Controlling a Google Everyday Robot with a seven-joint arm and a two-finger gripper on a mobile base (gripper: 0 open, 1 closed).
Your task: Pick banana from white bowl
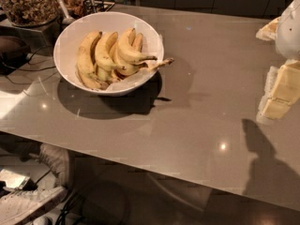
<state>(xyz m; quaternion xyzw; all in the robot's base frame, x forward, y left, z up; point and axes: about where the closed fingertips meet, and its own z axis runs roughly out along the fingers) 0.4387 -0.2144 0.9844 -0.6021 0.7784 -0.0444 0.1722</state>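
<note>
Hanging at the right edge of view, the gripper (281,90) sits above the grey table (201,107), well apart from the white bowl (70,41); it is spread fully open. The bowl stands at the table's far left. The banana (127,51) lies on top of the other bananas (89,60) inside it. Its long axis curves from the far rim down toward the right, with the dark stem end pointing right. A glass jar of nuts (28,3) stands behind the bowl.
</note>
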